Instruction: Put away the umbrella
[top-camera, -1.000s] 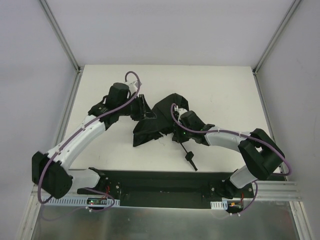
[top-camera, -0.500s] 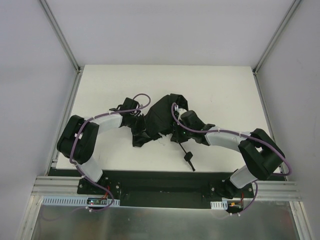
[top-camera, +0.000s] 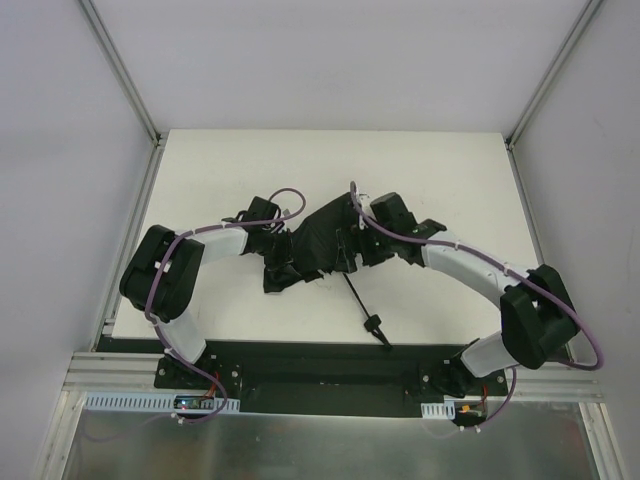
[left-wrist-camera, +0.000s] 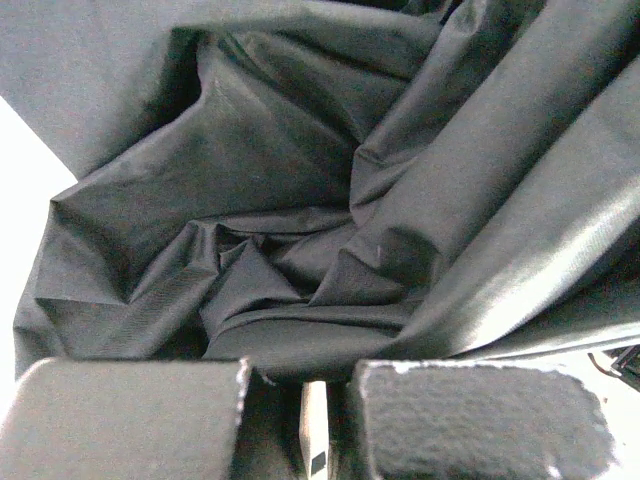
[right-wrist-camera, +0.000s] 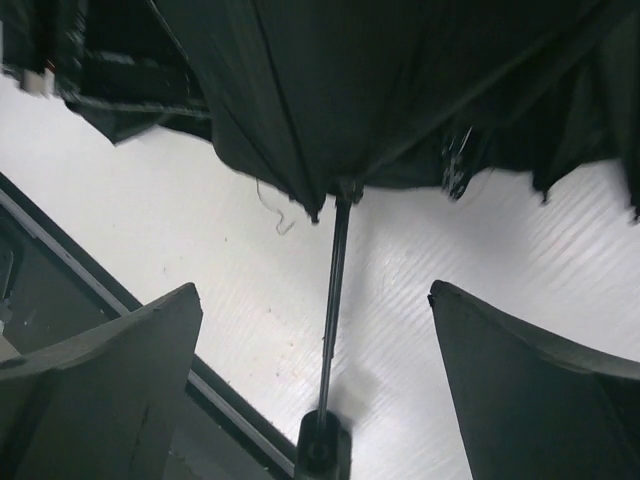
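Lying crumpled at mid-frame in the top view, umbrella (top-camera: 318, 240) sits on the white bench (top-camera: 440, 170), canopy bunched in a dark heap btwn the two arms. Shaft (top-camera: 356, 297) runs out of the heap toward lower right, w/ knob (top-camera: 375, 326) at its end, near the bench's bottom edge.

Left jaws are buried in the heap's left side. Left wrist view shows them all but together at frame bottom, fingers (left-wrist-camera: 130, 420) pinching a fold of canopy that dips into the gap. Creased black fabric fills the rest of that frame.

Right jaws sit at the heap's right side. Right wrist view shows them wide, fingers (right-wrist-camera: 100, 390) at lower left & lower right, gripping nothing. Shaft runs down the centre btwn them w/o touching either, and knob is at the bottom edge, blurred. Canopy edge spans the top of that frame, w/ pale bench below it.
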